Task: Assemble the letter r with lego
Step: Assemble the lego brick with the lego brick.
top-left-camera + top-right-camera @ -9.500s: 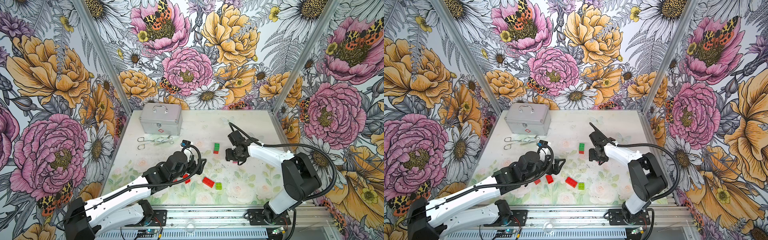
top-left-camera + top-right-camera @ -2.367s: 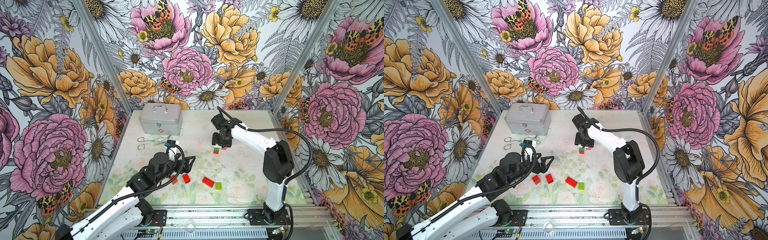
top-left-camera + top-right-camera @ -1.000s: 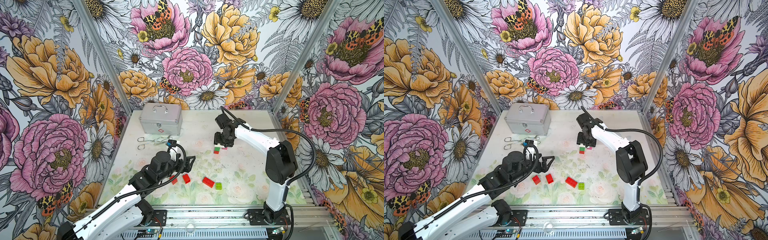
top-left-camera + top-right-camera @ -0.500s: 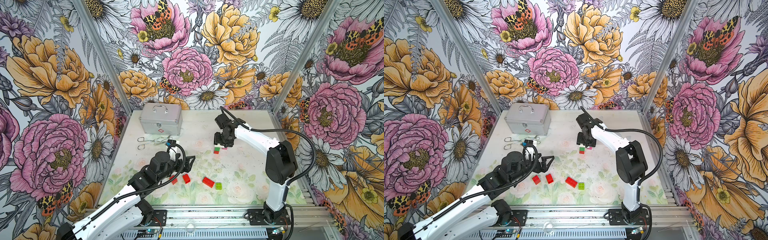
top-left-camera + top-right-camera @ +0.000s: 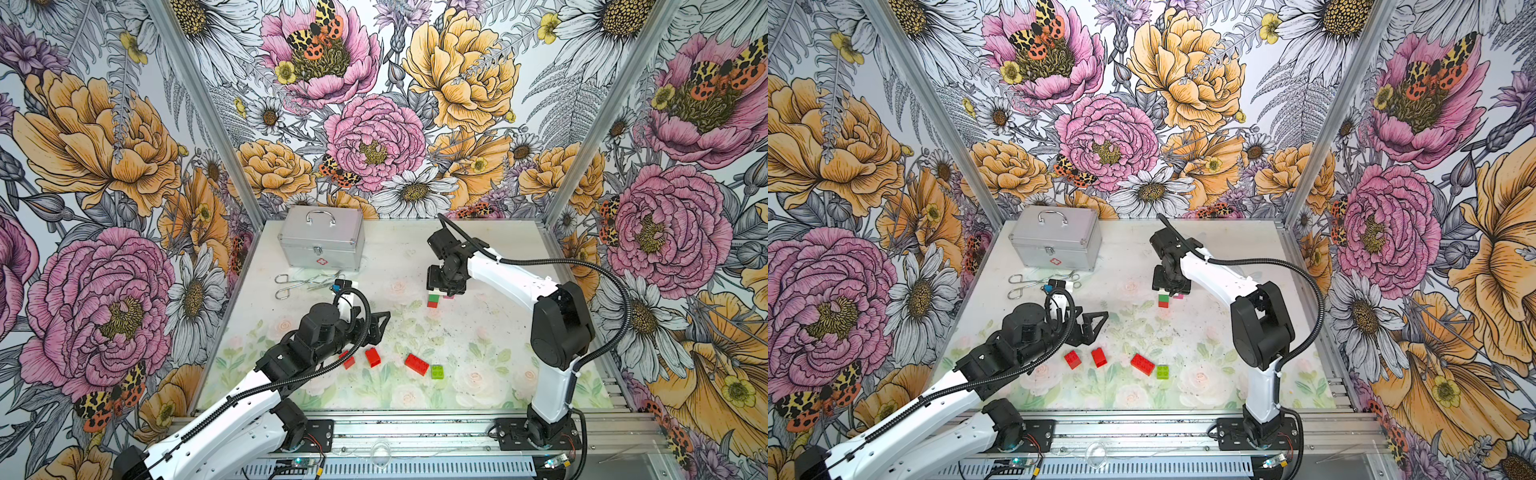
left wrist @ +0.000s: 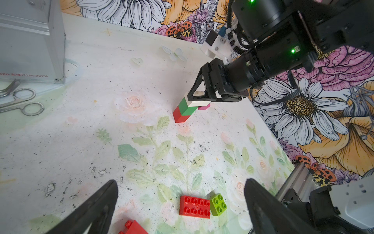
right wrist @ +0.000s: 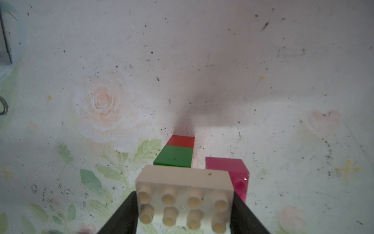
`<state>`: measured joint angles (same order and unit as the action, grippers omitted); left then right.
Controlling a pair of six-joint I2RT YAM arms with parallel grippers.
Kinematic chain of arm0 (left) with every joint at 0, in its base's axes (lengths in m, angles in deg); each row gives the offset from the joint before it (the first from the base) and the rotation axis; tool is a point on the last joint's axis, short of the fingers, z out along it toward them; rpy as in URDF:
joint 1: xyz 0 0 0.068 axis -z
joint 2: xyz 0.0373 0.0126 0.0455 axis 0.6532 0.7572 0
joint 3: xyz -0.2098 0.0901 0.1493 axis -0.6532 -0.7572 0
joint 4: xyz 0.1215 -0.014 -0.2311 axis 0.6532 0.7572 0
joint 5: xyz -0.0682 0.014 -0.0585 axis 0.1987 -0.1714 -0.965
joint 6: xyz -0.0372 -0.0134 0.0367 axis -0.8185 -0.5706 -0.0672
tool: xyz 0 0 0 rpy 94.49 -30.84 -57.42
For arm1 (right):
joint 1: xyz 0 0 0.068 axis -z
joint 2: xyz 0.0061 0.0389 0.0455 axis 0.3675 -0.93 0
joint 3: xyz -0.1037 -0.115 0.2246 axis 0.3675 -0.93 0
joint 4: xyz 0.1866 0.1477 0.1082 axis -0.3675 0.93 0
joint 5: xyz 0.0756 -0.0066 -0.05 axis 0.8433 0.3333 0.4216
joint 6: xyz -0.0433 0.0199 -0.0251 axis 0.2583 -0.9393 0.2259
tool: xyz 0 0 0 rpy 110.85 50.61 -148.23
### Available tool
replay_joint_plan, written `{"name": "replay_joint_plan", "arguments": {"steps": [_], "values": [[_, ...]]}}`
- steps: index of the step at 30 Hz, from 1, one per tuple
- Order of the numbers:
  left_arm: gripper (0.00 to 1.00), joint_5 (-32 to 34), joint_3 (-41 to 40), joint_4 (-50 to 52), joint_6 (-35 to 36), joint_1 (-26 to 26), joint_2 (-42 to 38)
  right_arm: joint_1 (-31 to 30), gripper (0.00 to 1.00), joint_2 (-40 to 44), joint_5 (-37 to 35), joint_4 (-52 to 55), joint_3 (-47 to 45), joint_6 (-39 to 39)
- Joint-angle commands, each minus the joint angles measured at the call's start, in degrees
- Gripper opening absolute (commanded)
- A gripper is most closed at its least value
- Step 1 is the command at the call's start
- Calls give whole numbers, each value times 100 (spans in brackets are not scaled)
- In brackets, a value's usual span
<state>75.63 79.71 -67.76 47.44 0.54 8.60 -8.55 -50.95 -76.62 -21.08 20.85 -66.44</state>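
At the far middle of the counter (image 5: 490, 257), the right end effector (image 6: 199, 99) is clamped on the white brick (image 6: 199, 103), directly atop the green-over-red stack (image 6: 185, 111), its long axis reaching sideways over the pink brick (image 6: 204, 107); the left end effector (image 5: 379, 328), jaws wide apart, is nearer the front, to the left

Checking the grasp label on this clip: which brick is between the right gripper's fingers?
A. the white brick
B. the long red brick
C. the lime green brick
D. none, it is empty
A: the right wrist view shows the white brick clamped in the right gripper, while the long red brick and the lime green brick lie loose on the table.
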Motion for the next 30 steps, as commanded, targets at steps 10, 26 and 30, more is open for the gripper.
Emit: {"name": "replay_joint_plan", "arguments": {"steps": [10, 26, 30], "values": [[99, -116, -65, -135, 79, -80, 2, -39, 32, -777, 12, 343, -441, 20], [99, -197, 32, -119, 106, -212, -54, -83, 34, -151, 29, 693, 537, 135], [99, -183, 28, -83, 95, -211, -110, -87, 34, -140, 18, 738, 660, 145]]}}
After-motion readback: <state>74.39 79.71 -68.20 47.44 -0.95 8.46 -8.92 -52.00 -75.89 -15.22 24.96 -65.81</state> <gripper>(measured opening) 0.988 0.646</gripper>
